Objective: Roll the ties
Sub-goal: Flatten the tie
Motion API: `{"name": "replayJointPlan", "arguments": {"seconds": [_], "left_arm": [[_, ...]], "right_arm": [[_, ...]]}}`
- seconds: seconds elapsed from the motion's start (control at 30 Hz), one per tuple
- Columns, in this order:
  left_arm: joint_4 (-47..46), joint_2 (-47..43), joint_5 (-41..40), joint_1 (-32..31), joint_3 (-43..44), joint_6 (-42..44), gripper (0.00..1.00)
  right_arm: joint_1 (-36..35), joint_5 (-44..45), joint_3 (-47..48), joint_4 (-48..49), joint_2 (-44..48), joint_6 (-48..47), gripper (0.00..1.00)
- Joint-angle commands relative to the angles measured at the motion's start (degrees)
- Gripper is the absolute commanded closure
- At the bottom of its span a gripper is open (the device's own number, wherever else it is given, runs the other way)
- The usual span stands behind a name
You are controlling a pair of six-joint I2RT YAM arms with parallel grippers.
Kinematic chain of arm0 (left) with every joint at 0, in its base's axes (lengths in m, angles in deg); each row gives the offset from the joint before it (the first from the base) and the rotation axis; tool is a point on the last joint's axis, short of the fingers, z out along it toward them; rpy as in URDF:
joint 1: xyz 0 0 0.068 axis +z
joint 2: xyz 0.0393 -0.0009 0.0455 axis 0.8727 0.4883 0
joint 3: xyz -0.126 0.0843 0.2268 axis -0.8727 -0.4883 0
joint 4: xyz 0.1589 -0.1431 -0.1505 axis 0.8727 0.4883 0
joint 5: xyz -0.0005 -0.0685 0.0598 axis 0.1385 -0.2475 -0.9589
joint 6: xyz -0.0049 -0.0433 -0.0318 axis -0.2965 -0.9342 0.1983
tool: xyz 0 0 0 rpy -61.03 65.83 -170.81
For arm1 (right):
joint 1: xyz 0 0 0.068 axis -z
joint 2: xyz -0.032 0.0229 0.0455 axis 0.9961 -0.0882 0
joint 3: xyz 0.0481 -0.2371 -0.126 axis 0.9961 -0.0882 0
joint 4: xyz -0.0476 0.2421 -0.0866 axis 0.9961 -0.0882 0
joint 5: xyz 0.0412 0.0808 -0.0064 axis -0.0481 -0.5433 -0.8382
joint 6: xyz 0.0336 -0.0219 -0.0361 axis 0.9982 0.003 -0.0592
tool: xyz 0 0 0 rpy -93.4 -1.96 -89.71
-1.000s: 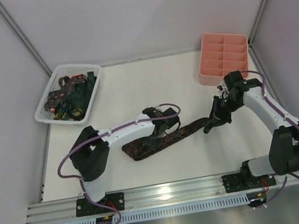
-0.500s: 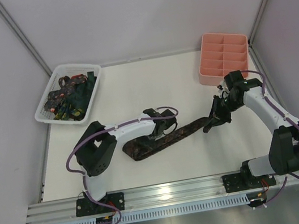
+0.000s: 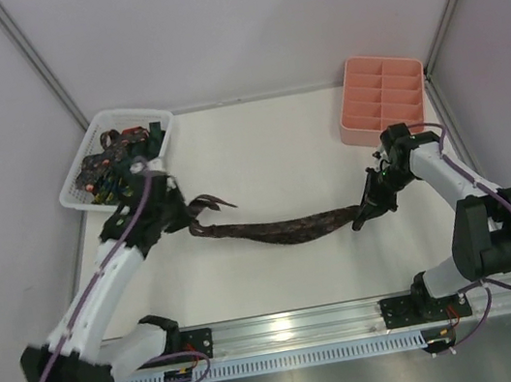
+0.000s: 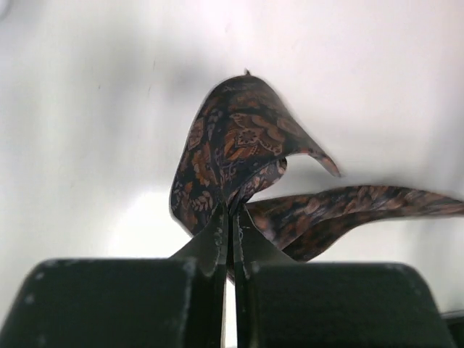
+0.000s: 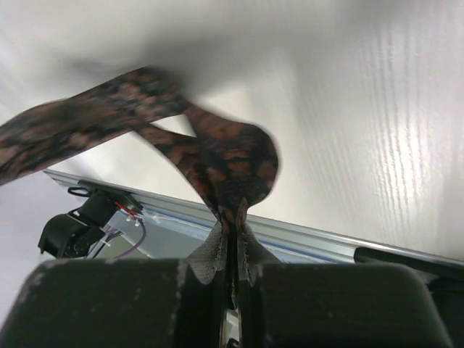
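A brown patterned tie (image 3: 287, 230) hangs stretched in a shallow sag between my two grippers above the white table. My left gripper (image 3: 188, 222) is shut on its left end, where the fabric bunches and a pointed flap curls up. In the left wrist view the tie (image 4: 232, 145) arches out from the closed left gripper (image 4: 230, 221). My right gripper (image 3: 360, 217) is shut on the right end. The right wrist view shows the tie (image 5: 235, 163) pinched in the right gripper (image 5: 232, 228). More ties (image 3: 119, 167), dark green, lie in the basket.
A white lattice basket (image 3: 73, 194) stands at the back left, close behind my left arm. A pink compartment tray (image 3: 355, 131) sits at the back right, just beyond my right arm. The metal rail (image 3: 298, 326) runs along the near edge.
My left gripper has shut on the tie's left end and swung left and back toward the basket. The folded tie is now pulled out long. The right gripper has hardly moved.
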Motion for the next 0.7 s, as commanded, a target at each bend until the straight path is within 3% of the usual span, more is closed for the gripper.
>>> {"name": "replayJointPlan", "arguments": {"seconds": [0.0,0.03,0.1,0.17,0.2,0.23,0.37,0.5,0.6,0.67], "left_arm": [[-5.5,-10.11,13.19,7.61,-12.1,-8.8,0.99],[-7.77,-12.5,14.6,8.69,-15.03,-12.91,1.0],[-9.63,-16.02,16.11,9.05,-19.78,-16.63,0.75],[-9.03,-21.03,15.42,8.96,-25.32,-22.34,0.65],[-7.89,-22.7,14.1,8.96,-26.3,-23.58,0.44],[-5.62,-24.37,13.22,8.96,-27.09,-24.46,0.32],[6.34,-28.24,5.05,8.96,-22.71,-24.47,0.23],[11.19,-30.28,-1.72,8.96,-16.74,-22.1,0.23],[7.35,-23.73,2.12,8.96,-13.22,-17.02,0.23],[4.88,-18.18,7.84,8.96,-11.99,-15.86,0.2]], "right_arm": [[0.78,2.9,2.12,-4.07,-1.08,-0.58,1.0],[1.13,3.0,2.12,-4.69,-1.61,-0.85,1.0],[1.65,4.04,2.04,-6.88,-2.84,-1.38,1.0],[2.36,6.24,2.21,-8.12,-3.02,-1.47,1.0],[2.71,8.34,2.3,-8.91,-3.28,-1.46,1.0],[2.97,9.66,2.3,-9.26,-4.07,-1.38,1.0],[3.68,12.93,2.21,-10.14,-6.97,0.12,1.0],[3.68,18.79,4.32,-11.02,-9.26,-1.2,0.92],[3.68,24.52,5.99,-11.9,-9.0,-2.17,0.86],[3.68,22.53,5.73,-11.47,-9.43,-2.52,0.69]]}}
